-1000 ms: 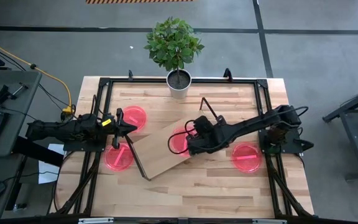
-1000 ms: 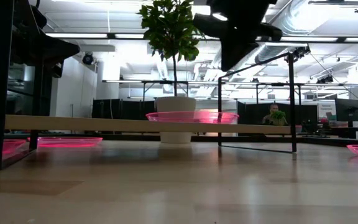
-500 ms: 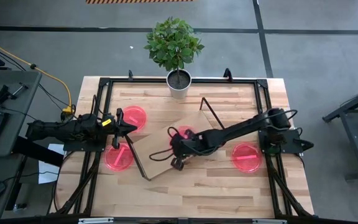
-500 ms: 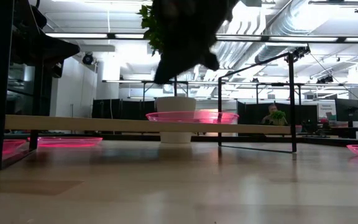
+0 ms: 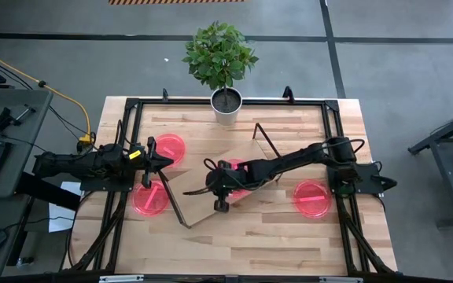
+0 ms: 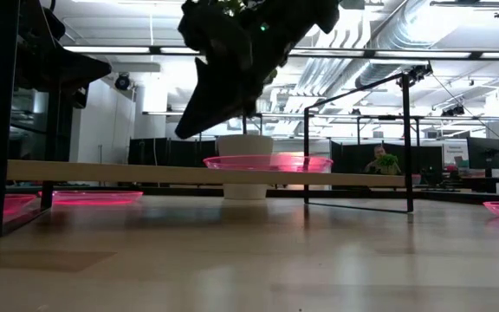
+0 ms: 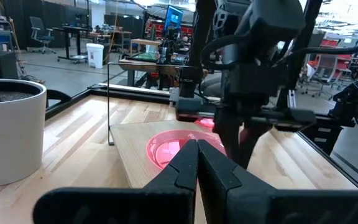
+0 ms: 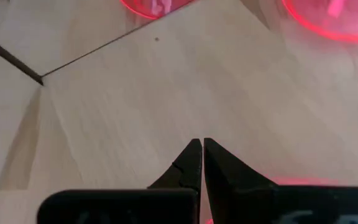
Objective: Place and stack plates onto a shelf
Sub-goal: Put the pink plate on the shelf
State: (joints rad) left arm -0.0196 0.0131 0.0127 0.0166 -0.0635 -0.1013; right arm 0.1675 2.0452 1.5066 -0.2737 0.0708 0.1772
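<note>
A: What sits at the table's left side?

B: The left gripper [image 5: 166, 163], dark and two-fingered, hovers over the butcher-block tabletop [image 5: 289, 228] with its fingertips pressed together, holding nothing. It lies between two small round translucent pink-red plastic plates: the far-left plate [image 5: 169, 147] toward the plant, and the near-left plate [image 5: 149, 198] toward the table's front edge. Both lie flat on the tabletop.

A: And in the middle?

B: The shelf [image 5: 203, 189], a long light-wood board on thin black wire legs, stands slanted across the table's centre. One more pink-red plate, the shelf plate [image 5: 238, 174], rests on its board toward the right end; the low view shows it [image 6: 267, 162] sitting level on top. The right gripper [image 5: 209, 165] reaches out over the board, just left of that plate, raised above the wood and not touching it. Its fingers [image 8: 191, 163] are closed against each other, empty.

A: Behind it?

B: A leafy green plant in a white round pot [image 5: 226, 105] stands at the far edge.

A: And the right side?

B: The fourth pink-red plate, the right plate [image 5: 313, 198], lies on the tabletop, well apart from the shelf, near the right arm's base.
</note>
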